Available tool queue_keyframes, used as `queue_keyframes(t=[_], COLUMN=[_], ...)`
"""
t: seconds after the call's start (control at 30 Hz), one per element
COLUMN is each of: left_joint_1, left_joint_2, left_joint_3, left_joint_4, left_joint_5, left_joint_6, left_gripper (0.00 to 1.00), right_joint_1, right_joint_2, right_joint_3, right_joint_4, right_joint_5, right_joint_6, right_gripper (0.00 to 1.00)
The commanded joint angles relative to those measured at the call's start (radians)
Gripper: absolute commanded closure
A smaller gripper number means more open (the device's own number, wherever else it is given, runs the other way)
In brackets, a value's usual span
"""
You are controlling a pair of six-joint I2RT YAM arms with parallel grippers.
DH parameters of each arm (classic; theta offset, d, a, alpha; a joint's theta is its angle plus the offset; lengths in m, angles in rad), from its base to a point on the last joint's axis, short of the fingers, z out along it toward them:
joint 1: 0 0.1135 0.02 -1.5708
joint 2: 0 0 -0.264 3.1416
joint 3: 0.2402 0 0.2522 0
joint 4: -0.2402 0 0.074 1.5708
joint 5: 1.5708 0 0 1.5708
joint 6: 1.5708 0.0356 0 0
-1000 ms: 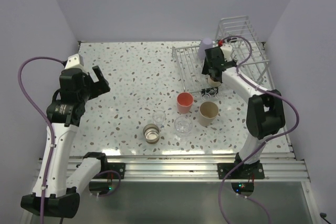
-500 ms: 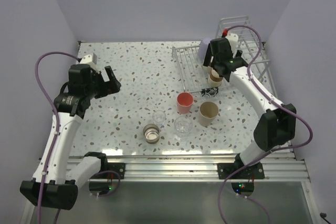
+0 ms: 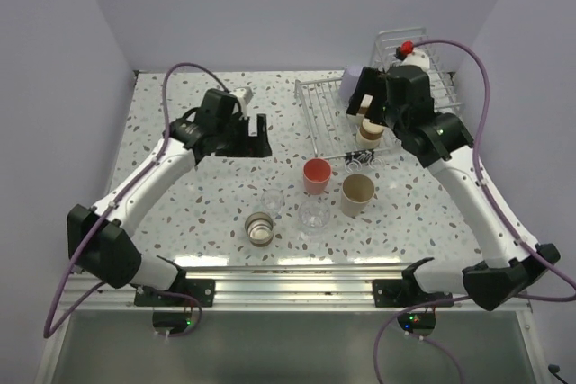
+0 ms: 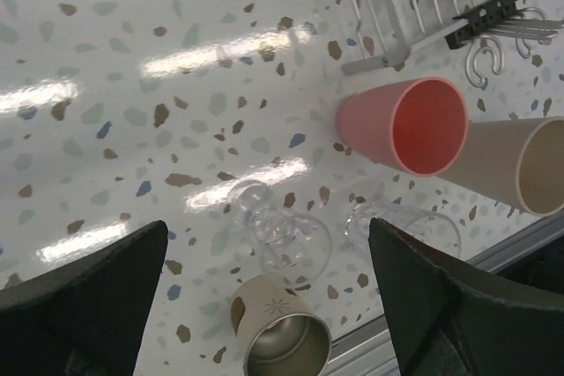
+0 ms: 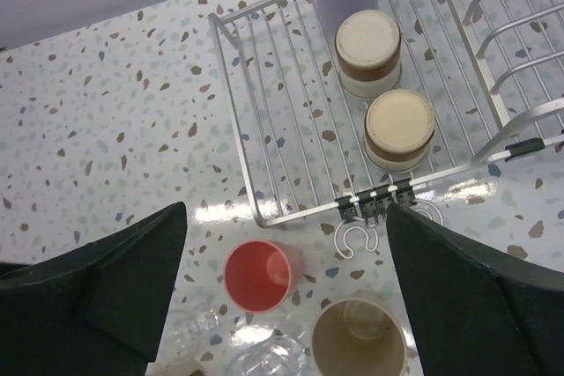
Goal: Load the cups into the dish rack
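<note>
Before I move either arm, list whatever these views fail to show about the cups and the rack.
Top external: the lavender cup is partly hidden behind the right arm, which also covers part of the brownish cups in the rack.
Right wrist: the clear cups are cut off by the bottom edge.
Left wrist: the beige cup is cut off by the right edge, and only a corner of the dish rack shows.

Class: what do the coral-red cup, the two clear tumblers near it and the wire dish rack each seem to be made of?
Coral-red cup: likely matte opaque plastic, with even colour and a soft sheen. Clear tumblers: glass or clear plastic, cannot tell which; the speckled table shows through them. White-silver wire dish rack: probably coated or plated metal, made of thin straight glossy rods.
</note>
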Motion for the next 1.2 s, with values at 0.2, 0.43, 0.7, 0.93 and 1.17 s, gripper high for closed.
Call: queue_keyframes(t=[0.2, 0.43, 0.7, 0.93, 1.17], left_joint_1=[-0.237, -0.256, -0.256, -0.256, -0.256], left_joint_2=[0.273, 0.370, 0.439, 0.500, 0.537], left_joint_3=[0.236, 0.253, 0.227, 0.232, 0.241], left_joint_4=[0.054, 0.081, 0.180, 0.241, 0.257], left_joint_5=[-0.085, -0.123, -0.065, -0.011, 0.018], left_joint_6=[-0.083, -0.029, 0.046, 0.077, 0.048], left_gripper=[0.07, 0.08, 0.11, 0.28, 0.63], right_joint_1=[0.005, 0.005, 0.008, 0.011, 0.011], right_joint_2=[-0.141, -0.160, -0.124, -0.094, -0.138], right_joint_3=[-0.008, -0.076, 0.054, 0.191, 0.186], right_joint_4=[-0.109, -0.106, -0.275, -0.462, -0.488], right_joint_5=[-0.086, -0.060, 0.089, 0.202, 0.219], right_joint_6=[-0.016, 0.010, 0.004, 0.049, 0.015], right_gripper=[0.02, 0.02, 0.05, 0.05, 0.05])
